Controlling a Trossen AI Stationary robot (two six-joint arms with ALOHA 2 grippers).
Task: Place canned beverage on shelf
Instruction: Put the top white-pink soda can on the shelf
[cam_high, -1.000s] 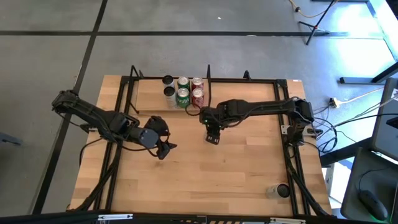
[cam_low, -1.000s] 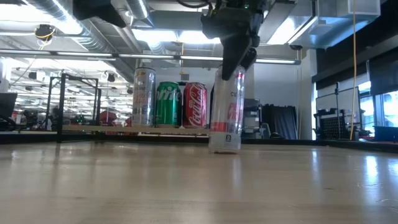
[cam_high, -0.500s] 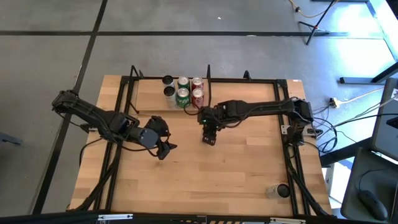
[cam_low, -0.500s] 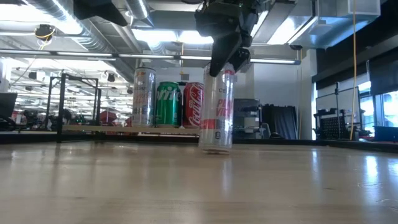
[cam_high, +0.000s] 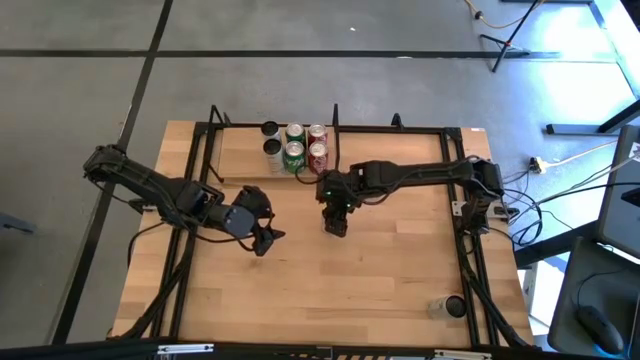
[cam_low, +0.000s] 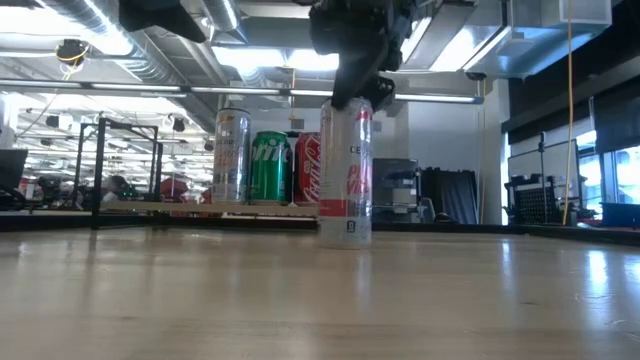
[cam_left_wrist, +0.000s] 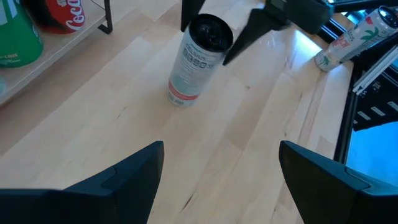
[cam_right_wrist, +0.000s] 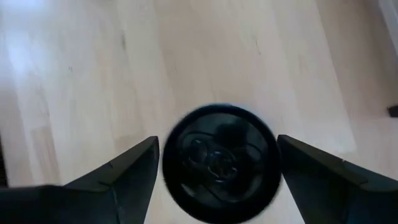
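Right gripper (cam_high: 335, 222) sits over a tall white can (cam_low: 346, 172) that stands upright on the desk (cam_high: 380, 280), just in front of the shelf (cam_high: 240, 152). In the right wrist view the can top fills the gap between the fingers (cam_right_wrist: 118, 177), which flank it on both sides; whether the pads actually touch the can I cannot tell, so grasp state is uncertain. Left gripper (cam_high: 264, 240) waits spread wide and empty over the middle-left of the desk. Shelf already carries a cluster at its right end: a green can (cam_low: 268, 167), a red can (cam_low: 311, 168), and a tall silver can (cam_low: 231, 156), with more behind them in the high view. Looks like the pick or carry stage, shelf step not yet done. To do it well: clamp squarely near the top, keep the can vertical, lift enough to clear the shelf's front rail, and aim for bare plank left of the cluster, since the right end is crowded. Risk is bumping the stood cans or the black upright rod (cam_high: 335, 125). Another can (cam_high: 445, 306) stands upright near the desk's front right corner.
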